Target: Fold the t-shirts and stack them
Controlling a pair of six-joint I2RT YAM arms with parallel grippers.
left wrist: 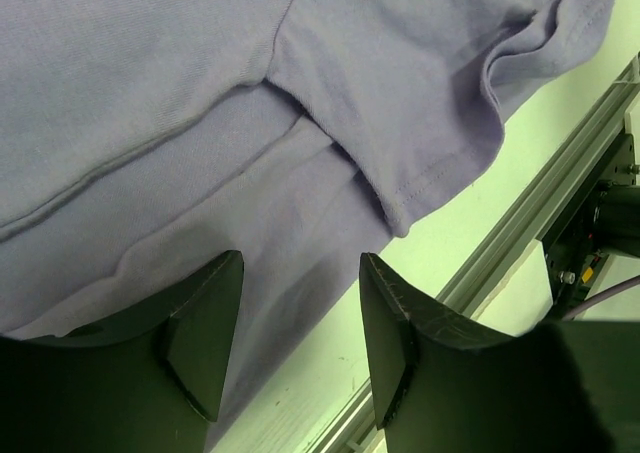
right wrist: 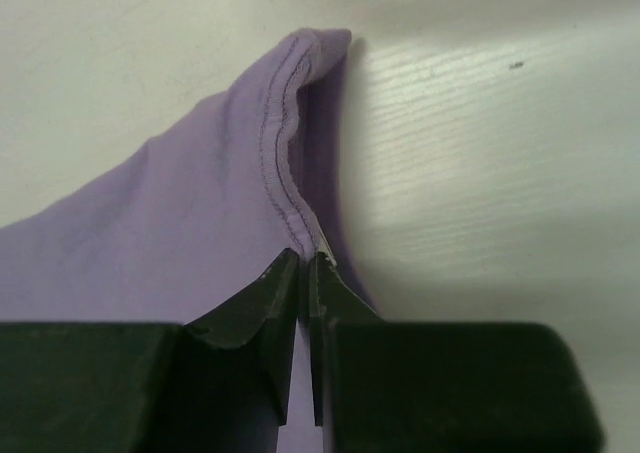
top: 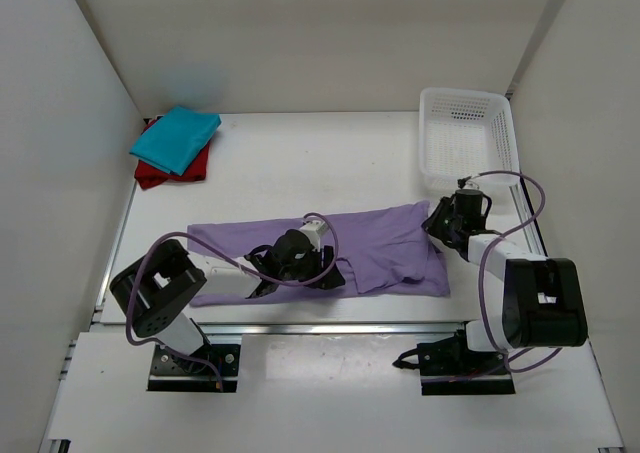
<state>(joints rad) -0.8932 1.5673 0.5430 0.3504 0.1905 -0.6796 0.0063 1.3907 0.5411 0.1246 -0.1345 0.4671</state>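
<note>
The lavender t-shirt (top: 385, 245) lies partly folded across the near middle of the table. My right gripper (top: 433, 223) is at the shirt's far right corner. In the right wrist view the right gripper (right wrist: 305, 265) is shut on the stitched hem of the lavender t-shirt (right wrist: 180, 233), which rises in a small ridge. My left gripper (top: 335, 273) hovers open over the shirt's near edge. In the left wrist view the lavender t-shirt (left wrist: 200, 103) lies under the left gripper (left wrist: 300, 313), untouched by it. The teal t-shirt (top: 176, 138) rests folded on the red t-shirt (top: 150, 175) at the back left.
A white mesh basket (top: 468, 138) stands at the back right, just beyond the right arm. The table's metal rail (left wrist: 520, 223) runs along the near edge close to the left gripper. White walls close in the table on three sides.
</note>
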